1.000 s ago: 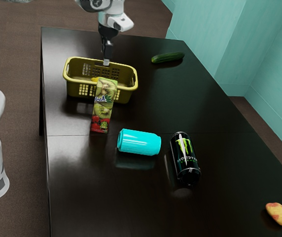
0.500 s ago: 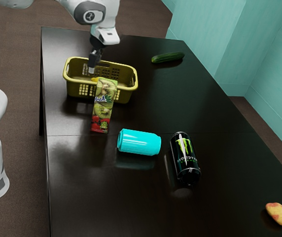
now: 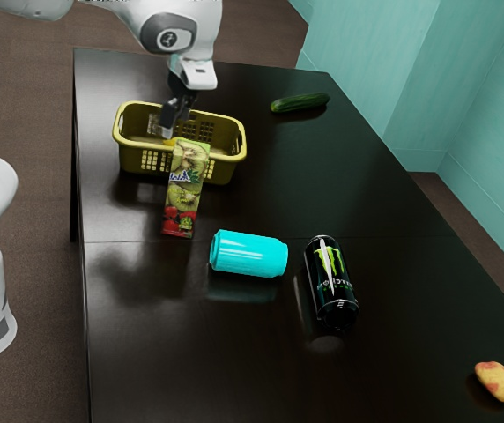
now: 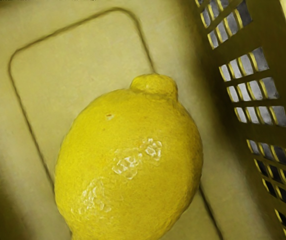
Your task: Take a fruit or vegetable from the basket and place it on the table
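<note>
Over the black table [image 3: 146, 352], reaching w/ the white arm [image 3: 177, 40] and bending down at the yellow basket [image 3: 220, 171]. Calling for a straight descent, w/o shoving the slotted wall [image 4: 278, 50] or scraping the rim [image 3: 223, 157]. Allowing extra room for the juice carton [image 3: 184, 189], standing close by the basket and prob. toppling easily at any sideways swing. Leaving alone the cucumber [image 3: 300, 103], the black can [image 3: 329, 282] and the teal can [image 3: 249, 254], all outside the basket. Holding the gripper [image 3: 169, 134] low at the basket, w/ jaws impossible to read as open or closed; needing them spread wide, i.e., wider than the fruit, before going any lower. Looking down on the lemon [image 4: 128, 165], lying on the basket floor approx. under the hand. Centering over its fattest part, ideally, and turning the jaws to close across the short axis, i.e., crosswise to the line running toward the nub [image 4: 155, 85]. Avoiding a pinch at that nub, esp. given the taper, and closing slowly vs. a roll or slip. Testing the hold, finally, w/ a small lift before clearing the basket.
</note>
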